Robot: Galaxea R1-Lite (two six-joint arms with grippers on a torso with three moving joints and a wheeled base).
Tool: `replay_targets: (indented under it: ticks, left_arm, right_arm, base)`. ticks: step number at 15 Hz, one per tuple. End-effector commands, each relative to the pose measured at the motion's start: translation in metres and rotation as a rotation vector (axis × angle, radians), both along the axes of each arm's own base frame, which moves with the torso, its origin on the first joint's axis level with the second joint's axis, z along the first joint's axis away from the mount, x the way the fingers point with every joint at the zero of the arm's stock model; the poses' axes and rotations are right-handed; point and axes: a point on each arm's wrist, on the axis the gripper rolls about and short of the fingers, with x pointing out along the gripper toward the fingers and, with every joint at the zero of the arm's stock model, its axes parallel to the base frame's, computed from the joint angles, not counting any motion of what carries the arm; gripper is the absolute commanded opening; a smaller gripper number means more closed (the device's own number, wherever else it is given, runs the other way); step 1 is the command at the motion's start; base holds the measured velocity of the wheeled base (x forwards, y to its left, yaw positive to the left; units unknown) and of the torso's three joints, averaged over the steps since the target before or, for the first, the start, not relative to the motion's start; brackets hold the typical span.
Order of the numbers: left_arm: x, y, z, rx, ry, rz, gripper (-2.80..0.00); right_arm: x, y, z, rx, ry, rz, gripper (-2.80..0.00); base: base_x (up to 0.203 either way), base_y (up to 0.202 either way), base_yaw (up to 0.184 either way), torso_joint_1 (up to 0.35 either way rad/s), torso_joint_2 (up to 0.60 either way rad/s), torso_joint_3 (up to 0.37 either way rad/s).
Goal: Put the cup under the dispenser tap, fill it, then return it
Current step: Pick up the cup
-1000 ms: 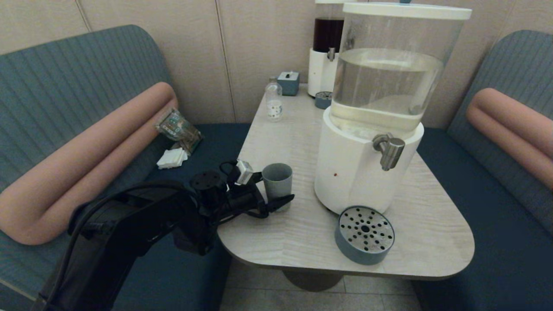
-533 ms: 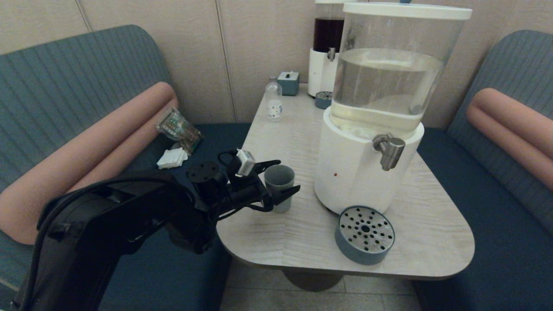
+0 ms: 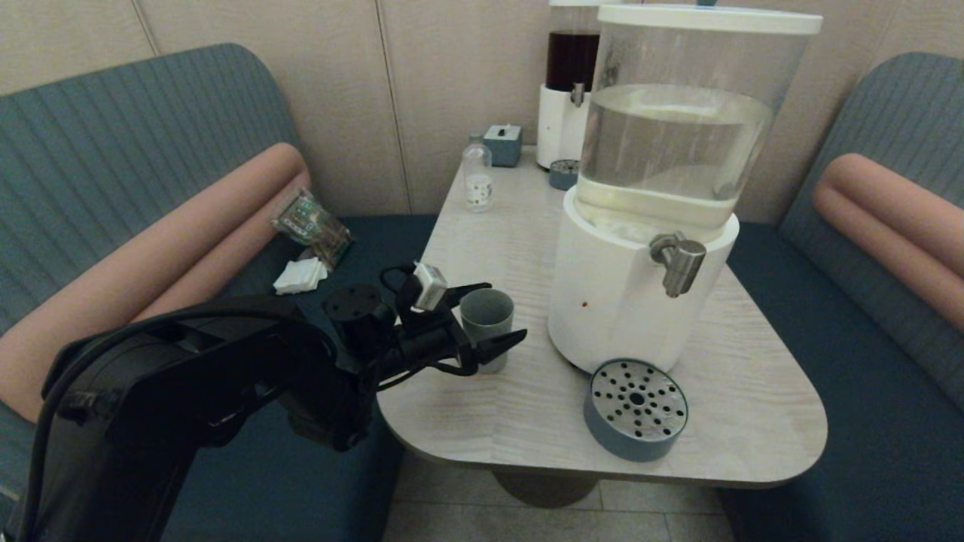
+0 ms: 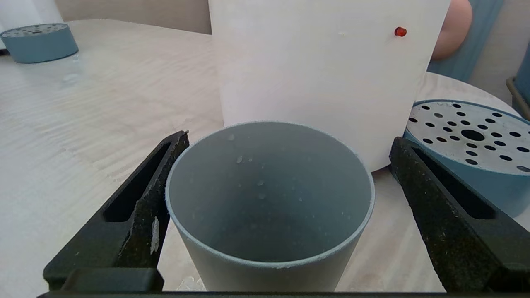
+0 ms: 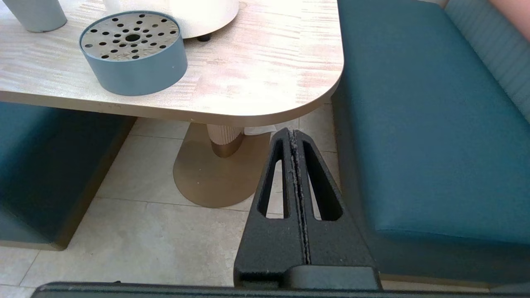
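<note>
Left pincer point(image 4: 269, 215), spread, straddling the upright cup point(image 4: 269, 194): a light, stiff, smooth-walled plastic tumbler, best gripped mid-wall across its diameter.

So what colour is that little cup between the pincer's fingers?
The small matte plastic tapered cup is plain grey-blue, with no pattern; the left wrist view shows it best.

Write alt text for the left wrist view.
The open left pincer straddles the empty grey-blue cup on the pale table, neither finger touching it. Behind stand the dispenser's white base and a perforated drip tray.
</note>
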Motion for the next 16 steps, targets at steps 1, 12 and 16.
replay_targets:
  ticks: [1, 12, 16]
  left_arm:
    - [0.001, 0.0, -0.003, 0.001, 0.0, -0.004, 0.0]
    - [0.007, -0.002, -0.032, 0.024, 0.048, -0.002, 0.0]
    - [0.006, -0.002, -0.035, 0.027, 0.056, -0.002, 0.0]
  right_arm:
    - [0.0, 0.0, 0.0, 0.0, 0.001, 0.0, -2.8]
    - [0.0, 0.0, 0.0, 0.0, 0.0, 0.0, -2.8]
    - [0.0, 0.0, 0.0, 0.0, 0.001, 0.0, -2.8]
  base:
    - [0.0, 0.0, 0.0, 0.0, 0.0, 0.0]
    - [0.0, 0.0, 0.0, 0.0, 0.0, 0.0]
    - [0.0, 0.0, 0.0, 0.0, 0.0, 0.0]
